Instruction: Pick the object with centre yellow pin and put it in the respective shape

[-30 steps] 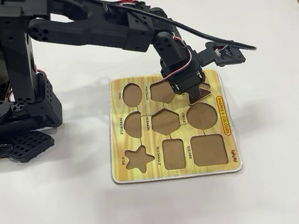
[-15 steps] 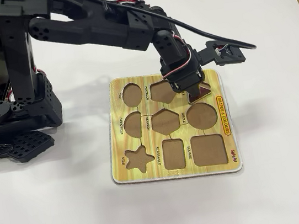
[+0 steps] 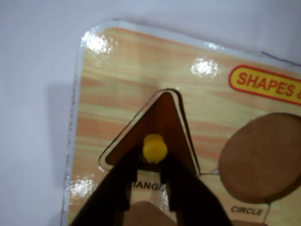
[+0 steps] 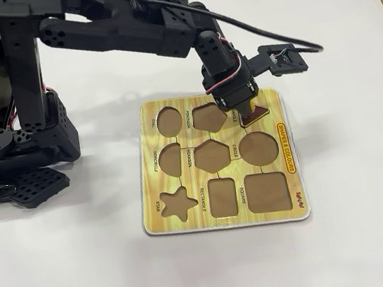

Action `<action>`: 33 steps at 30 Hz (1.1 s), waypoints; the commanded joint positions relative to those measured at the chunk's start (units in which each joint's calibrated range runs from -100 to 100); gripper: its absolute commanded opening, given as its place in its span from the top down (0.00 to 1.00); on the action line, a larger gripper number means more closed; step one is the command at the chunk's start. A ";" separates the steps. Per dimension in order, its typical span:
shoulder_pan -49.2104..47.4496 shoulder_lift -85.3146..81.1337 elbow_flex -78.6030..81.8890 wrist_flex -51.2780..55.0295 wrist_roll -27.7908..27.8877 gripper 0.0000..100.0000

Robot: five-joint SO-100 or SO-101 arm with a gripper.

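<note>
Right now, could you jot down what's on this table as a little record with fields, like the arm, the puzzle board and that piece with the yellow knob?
arm: black two-finger gripper reaches over the board's far right corner in the fixed view
grip: fingers stand either side of the small yellow knob; contact cannot be told
piece: dark brown wooden triangle piece, lying within the triangular cutout, a thin gap along its edges
board: yellow wood-grain shape board on a white table
empty holes: round circle cutout, plus the other cutouts seen in the fixed view

A dark brown triangle piece point(image 3: 162, 120) with yellow knob point(image 3: 154, 147) lies on a yellow wood-grain board point(image 4: 198, 216), black fingers point(image 3: 188, 193) nearby.
</note>
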 commanded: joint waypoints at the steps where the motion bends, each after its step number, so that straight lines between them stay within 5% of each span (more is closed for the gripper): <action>1: -1.20 -1.06 -1.62 -0.63 0.13 0.95; 17: -0.12 -13.02 5.67 -0.46 -5.10 0.94; 33: 6.32 -42.48 31.83 -0.55 -5.16 0.94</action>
